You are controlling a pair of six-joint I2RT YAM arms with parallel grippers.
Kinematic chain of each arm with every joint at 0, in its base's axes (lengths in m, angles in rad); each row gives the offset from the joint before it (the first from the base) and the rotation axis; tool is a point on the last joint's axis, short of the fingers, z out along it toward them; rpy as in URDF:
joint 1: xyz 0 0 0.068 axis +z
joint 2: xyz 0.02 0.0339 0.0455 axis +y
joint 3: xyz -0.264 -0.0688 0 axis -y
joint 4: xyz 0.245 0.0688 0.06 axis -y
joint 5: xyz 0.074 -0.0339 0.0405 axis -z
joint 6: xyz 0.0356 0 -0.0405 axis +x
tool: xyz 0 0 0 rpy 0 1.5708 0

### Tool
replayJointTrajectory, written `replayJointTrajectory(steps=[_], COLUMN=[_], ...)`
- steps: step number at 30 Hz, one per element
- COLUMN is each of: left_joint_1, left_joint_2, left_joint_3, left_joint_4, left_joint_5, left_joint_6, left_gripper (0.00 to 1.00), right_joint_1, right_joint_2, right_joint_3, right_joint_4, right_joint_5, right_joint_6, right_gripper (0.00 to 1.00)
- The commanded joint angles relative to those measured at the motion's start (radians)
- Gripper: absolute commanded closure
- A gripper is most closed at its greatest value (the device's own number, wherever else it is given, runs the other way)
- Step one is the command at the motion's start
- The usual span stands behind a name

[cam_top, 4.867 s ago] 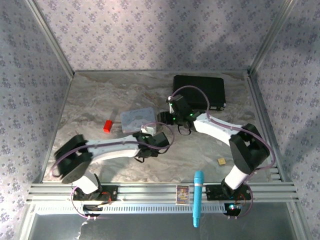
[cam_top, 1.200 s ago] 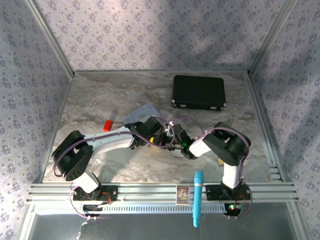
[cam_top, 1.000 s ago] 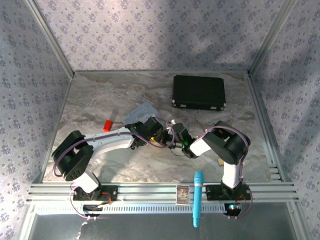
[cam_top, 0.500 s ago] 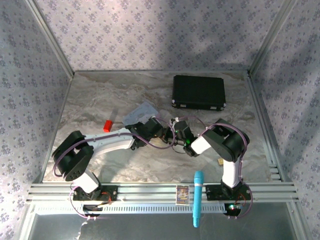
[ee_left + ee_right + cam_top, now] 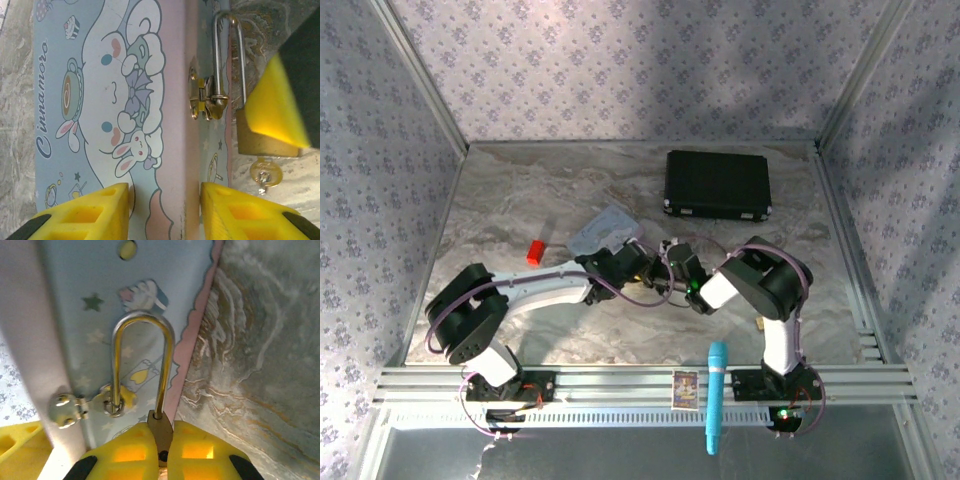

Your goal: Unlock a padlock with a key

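Right wrist view: the padlock is being clenched by the right gripper; the key is seated, the shackle is already open

The padlock has a dull brass body, polished silver shackle; the table looks marbled, matt.

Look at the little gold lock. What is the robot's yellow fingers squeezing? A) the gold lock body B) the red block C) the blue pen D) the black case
A: in the right wrist view the right gripper has its yellow fingers pressed on both sides of the padlock body, whose silver shackle loops through the tin clasp.
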Motion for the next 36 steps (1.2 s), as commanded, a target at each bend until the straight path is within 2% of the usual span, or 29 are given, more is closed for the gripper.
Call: replayJointTrajectory(steps=[1,5,10,15,18,26,31,36], left_joint_1=[-0.016,-0.018,0.015,-0.004,-0.015,-0.034,-0.034,-0.010], left_joint_2=[0.018,0.000,0.002,-0.010,0.003,0.013,0.002,0.002], left_joint_3=[-0.046,-0.069,-0.075,-0.079,-0.074,-0.081,-0.079,-0.092], left_joint_4=[-0.083,-0.063,-0.066,-0.028,-0.031,-0.026,-0.023,-0.012], left_joint_5=[0.092,0.077,0.069,0.069,0.069,0.088,0.083,0.070], left_joint_6=[0.027,0.029,0.035,0.057,0.068,0.089,0.101,0.099], left_gripper=[0.60,0.60,0.60,0.60,0.60,0.60,0.60,0.60], right_joint_1=[0.013,0.009,0.000,-0.036,-0.030,0.049,0.073,0.016], right_joint_2=[0.059,0.053,0.002,0.069,0.075,-0.016,-0.005,-0.006], right_joint_3=[-0.014,-0.001,-0.075,-0.147,-0.088,-0.035,-0.041,-0.082], right_joint_4=[0.145,0.084,-0.021,0.174,0.149,0.106,0.129,0.094], right_joint_5=[0.126,0.115,0.076,0.062,0.051,0.235,0.321,0.186], right_joint_6=[0.174,0.129,0.057,0.145,0.144,0.167,0.177,0.151], right_gripper=[1.00,1.00,1.00,1.00,1.00,1.00,1.00,1.00])
